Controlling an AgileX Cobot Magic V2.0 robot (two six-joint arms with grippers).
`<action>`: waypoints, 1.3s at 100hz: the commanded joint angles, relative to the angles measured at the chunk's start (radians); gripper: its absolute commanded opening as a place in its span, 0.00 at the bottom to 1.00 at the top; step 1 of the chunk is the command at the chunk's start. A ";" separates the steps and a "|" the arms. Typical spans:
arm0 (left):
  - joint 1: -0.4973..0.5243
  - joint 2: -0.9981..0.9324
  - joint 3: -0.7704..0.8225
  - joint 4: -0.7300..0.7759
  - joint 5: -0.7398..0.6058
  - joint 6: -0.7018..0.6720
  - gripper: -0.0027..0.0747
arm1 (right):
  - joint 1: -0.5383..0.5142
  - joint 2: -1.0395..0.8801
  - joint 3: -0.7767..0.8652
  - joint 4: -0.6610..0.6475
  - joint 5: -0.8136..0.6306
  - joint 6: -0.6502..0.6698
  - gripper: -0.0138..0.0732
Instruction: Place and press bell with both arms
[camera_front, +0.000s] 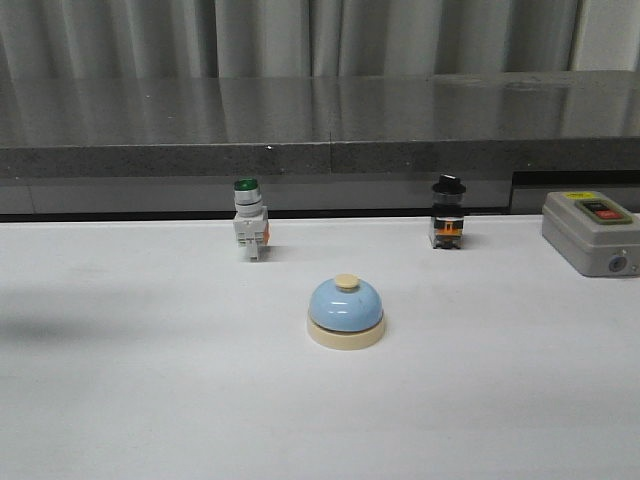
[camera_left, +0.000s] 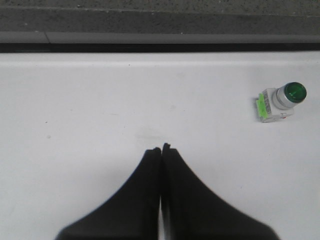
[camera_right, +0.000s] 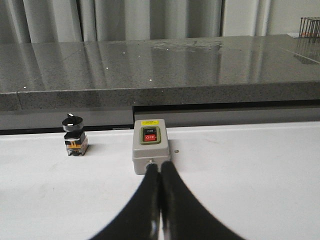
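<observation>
The light-blue dome bell (camera_front: 345, 311) with cream base and cream knob stands upright on the white table, near the middle, in the front view only. Neither arm shows in the front view. My left gripper (camera_left: 161, 148) is shut and empty over bare table in the left wrist view; the bell is out of that view. My right gripper (camera_right: 159, 166) is shut and empty in the right wrist view, its tips just in front of a grey switch box (camera_right: 150, 144); the bell is out of that view too.
A green-capped white push-button switch (camera_front: 249, 220) stands behind the bell to the left and also shows in the left wrist view (camera_left: 280, 101). A black-capped switch (camera_front: 447, 213) stands behind to the right. The grey ON/OFF box (camera_front: 592, 232) sits at the far right. A dark stone ledge (camera_front: 320, 130) runs along the back.
</observation>
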 joint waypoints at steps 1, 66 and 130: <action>0.003 -0.102 0.035 -0.012 -0.100 -0.008 0.01 | -0.005 -0.012 -0.015 -0.006 -0.079 -0.003 0.09; 0.003 -0.717 0.576 -0.014 -0.405 -0.008 0.01 | -0.005 -0.012 -0.015 -0.006 -0.079 -0.003 0.09; 0.003 -1.371 0.873 -0.022 -0.408 -0.008 0.01 | -0.005 -0.012 -0.015 -0.006 -0.079 -0.003 0.09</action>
